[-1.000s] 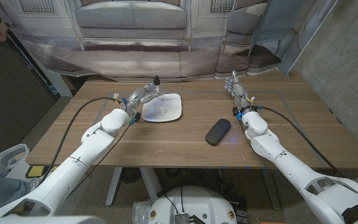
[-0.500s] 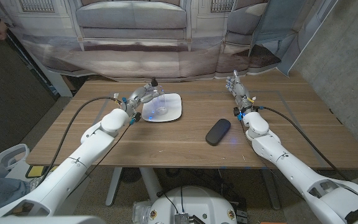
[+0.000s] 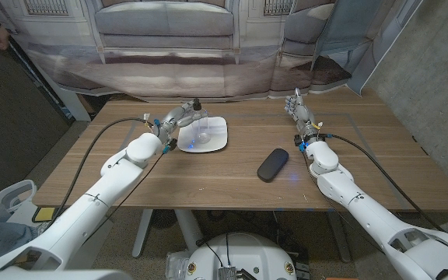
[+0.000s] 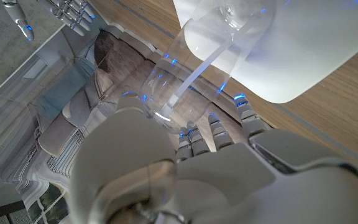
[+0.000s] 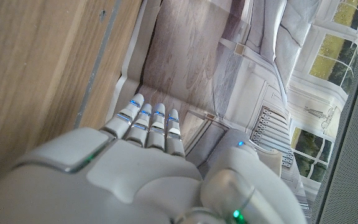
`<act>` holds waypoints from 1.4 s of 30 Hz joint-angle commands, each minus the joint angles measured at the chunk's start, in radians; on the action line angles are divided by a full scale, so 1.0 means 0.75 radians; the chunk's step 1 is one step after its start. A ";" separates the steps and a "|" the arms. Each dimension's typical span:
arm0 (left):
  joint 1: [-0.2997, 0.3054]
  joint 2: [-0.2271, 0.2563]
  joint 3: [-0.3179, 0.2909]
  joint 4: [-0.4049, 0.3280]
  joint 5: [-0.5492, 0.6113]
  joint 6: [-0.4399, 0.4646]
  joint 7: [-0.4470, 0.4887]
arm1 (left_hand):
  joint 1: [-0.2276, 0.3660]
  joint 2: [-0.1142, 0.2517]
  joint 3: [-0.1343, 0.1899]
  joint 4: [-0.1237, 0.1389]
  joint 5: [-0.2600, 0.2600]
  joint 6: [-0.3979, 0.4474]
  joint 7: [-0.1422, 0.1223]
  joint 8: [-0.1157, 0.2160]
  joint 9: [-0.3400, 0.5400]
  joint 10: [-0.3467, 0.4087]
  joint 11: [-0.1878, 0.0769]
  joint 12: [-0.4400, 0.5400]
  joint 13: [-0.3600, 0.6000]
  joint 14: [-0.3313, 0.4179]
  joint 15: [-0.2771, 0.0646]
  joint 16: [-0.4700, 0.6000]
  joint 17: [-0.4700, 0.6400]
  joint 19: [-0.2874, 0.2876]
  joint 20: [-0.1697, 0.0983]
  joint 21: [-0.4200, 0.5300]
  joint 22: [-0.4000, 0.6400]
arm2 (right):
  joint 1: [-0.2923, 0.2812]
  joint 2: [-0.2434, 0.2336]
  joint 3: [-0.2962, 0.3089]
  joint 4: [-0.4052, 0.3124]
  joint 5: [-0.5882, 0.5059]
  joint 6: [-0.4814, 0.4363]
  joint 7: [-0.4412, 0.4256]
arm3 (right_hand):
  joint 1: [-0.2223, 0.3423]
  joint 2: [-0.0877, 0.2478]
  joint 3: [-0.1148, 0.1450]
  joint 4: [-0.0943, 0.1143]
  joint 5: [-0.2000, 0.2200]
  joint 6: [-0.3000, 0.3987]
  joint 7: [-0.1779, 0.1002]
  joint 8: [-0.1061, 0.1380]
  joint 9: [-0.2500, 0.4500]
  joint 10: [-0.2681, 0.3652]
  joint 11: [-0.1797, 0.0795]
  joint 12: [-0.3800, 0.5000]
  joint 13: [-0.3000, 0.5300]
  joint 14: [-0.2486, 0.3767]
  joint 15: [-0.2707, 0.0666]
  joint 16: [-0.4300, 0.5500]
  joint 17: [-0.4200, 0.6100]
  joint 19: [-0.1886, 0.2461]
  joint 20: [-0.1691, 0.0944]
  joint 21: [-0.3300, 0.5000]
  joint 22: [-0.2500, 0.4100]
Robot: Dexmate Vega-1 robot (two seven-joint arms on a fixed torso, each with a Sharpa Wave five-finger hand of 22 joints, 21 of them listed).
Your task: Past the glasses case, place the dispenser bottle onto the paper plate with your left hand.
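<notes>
The clear dispenser bottle (image 3: 197, 118) with a black pump top stands upright near the middle of the white paper plate (image 3: 212, 141). My left hand (image 3: 175, 119) is open around it at the left side. In the left wrist view the bottle (image 4: 194, 59) reaches from my left hand (image 4: 185, 168) to the plate (image 4: 303, 43); whether its base touches the plate I cannot tell. The dark glasses case (image 3: 272, 164) lies right of the plate, nearer the front. My right hand (image 3: 298, 111) stands upright with straight fingers (image 5: 151, 124), holding nothing.
The wooden table (image 3: 232, 183) stretches out in front of the plate and case. A backdrop printed with a sofa (image 3: 166, 31) hangs behind the far edge. Cables run along both arms.
My left hand and the bottle have stayed almost in place near the plate's middle. My right hand has drifted slightly to the right.
</notes>
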 commanded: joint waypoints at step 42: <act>0.114 0.073 -0.095 -0.233 -0.033 0.059 0.030 | -0.143 -0.073 -0.091 0.056 0.029 -0.050 0.031 0.015 0.002 -0.060 0.053 0.019 -0.024 -0.069 0.030 0.006 -0.021 -0.066 -0.002 -0.013 -0.001 | -0.027 -0.022 0.025 -0.030 0.010 0.023 0.007 | 0.013 0.007 -0.015 0.000 0.000 0.002 -0.019 0.000 0.007 0.013 -0.003 0.003 0.008 0.003 0.007 -0.003 0.005 -0.002 0.010 0.000 0.005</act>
